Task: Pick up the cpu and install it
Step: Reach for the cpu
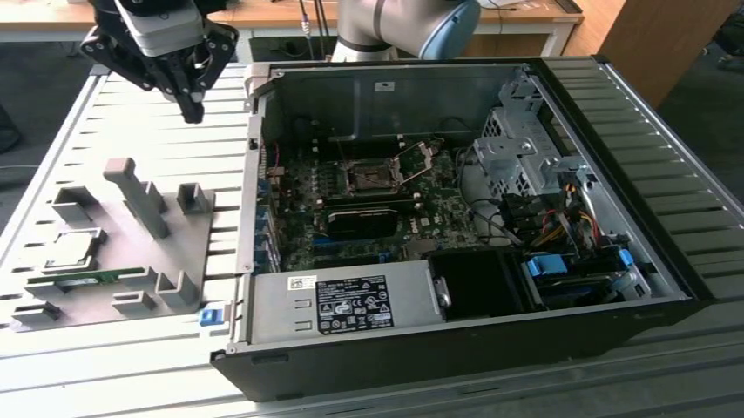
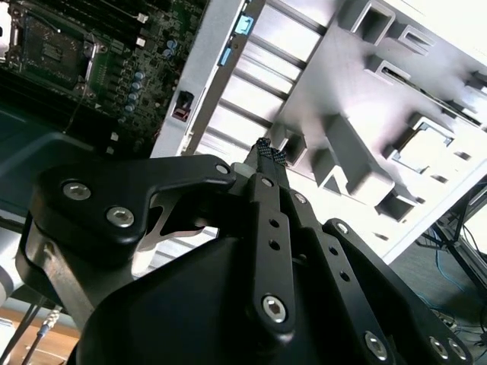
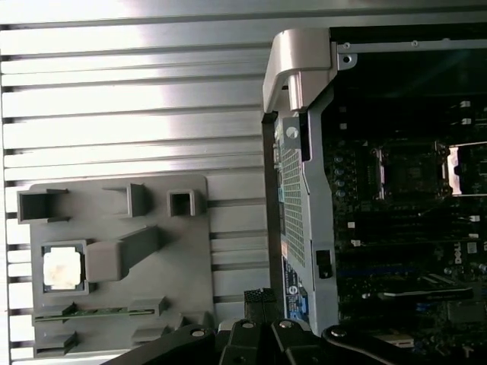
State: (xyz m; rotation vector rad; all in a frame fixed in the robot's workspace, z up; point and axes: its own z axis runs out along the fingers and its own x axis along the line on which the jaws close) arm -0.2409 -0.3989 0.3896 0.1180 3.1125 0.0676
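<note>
- One gripper point(image 1: 192, 113) hangs over the slatted table point(image 1: 163, 148), near the far corner of the open computer case point(image 1: 407, 359). In the second wrist view its fingertips point(image 2: 268, 150) meet at a point with nothing between them, so it is closed and empty.
- The cpu point(image 1: 72, 248) lies flat, metal top up, in a square pocket of the grey fixture plate point(image 1: 216, 228), well apart from the gripper. The pocket walls probably keep it square and at a known spot for a grasp from above.
- In the first wrist view the cpu point(image 3: 62, 268) is a pale square with a green circuit strip point(image 3: 91, 312) in a slot just beside it.
- The case lies on its side with the panel off, so the motherboard point(image 1: 305, 228) faces upward within the arm's reach.
- The socket point(image 1: 375, 177) is bare and its retaining frame point(image 1: 419, 157) is hinged up, seemingly ready to take the chip.
- By this layout, the pickup has not yet begun.
</note>
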